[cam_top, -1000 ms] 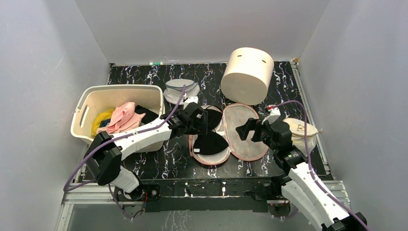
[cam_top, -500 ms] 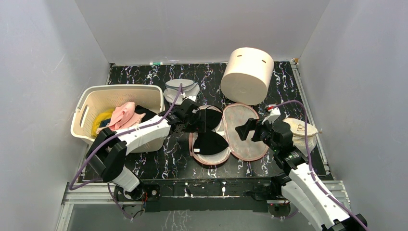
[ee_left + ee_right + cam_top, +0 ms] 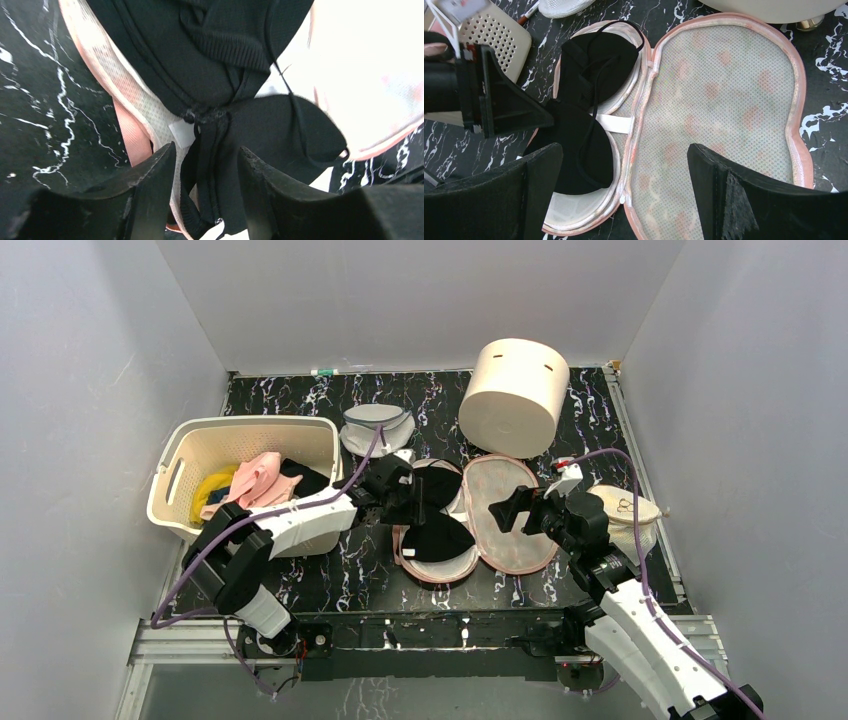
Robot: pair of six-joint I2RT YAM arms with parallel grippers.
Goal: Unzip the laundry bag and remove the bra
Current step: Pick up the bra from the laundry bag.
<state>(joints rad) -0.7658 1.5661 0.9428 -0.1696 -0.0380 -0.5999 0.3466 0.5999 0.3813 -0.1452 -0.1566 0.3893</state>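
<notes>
**Top external view:** Against a second ago, the left arm's elbow has swung inward and the left gripper (image 3: 405, 498) sits a little lower. The right arm, the laundry bag (image 3: 515, 510) and the bra (image 3: 437, 537) lie as they did. The bag lies unzipped and spread flat on the table (image 3: 300, 405), in two halves. The bra is in the left half, with the left gripper at its middle. The right gripper (image 3: 503, 512) hangs over the bare right half.

Counted: two arms, one flowered bag, one black bra, one basket holding clothes, one cream drum (image 3: 513, 395), one grey-white mesh bag (image 3: 375, 425) and one cream pouch (image 3: 630, 505).

**Left wrist view:** The left gripper (image 3: 207, 150) has its two fingers on either side of the narrow centre of the bra (image 3: 215, 50), with black fabric bunched between them. The jaws are drawn partway in, but I cannot tell whether they are pinching the cloth. The pale mesh and pink rim of the laundry bag (image 3: 127, 95) run beneath, on the table (image 3: 40, 100).

**Right wrist view:** The right gripper (image 3: 624, 150) is spread wide and holds nothing. Below it is the laundry bag (image 3: 724, 100), with one mesh half bare. The bra (image 3: 579, 140) has two cups and lies in the other half, with one white elastic band beside it. The left gripper (image 3: 546, 120) comes in at the bra's centre.
</notes>
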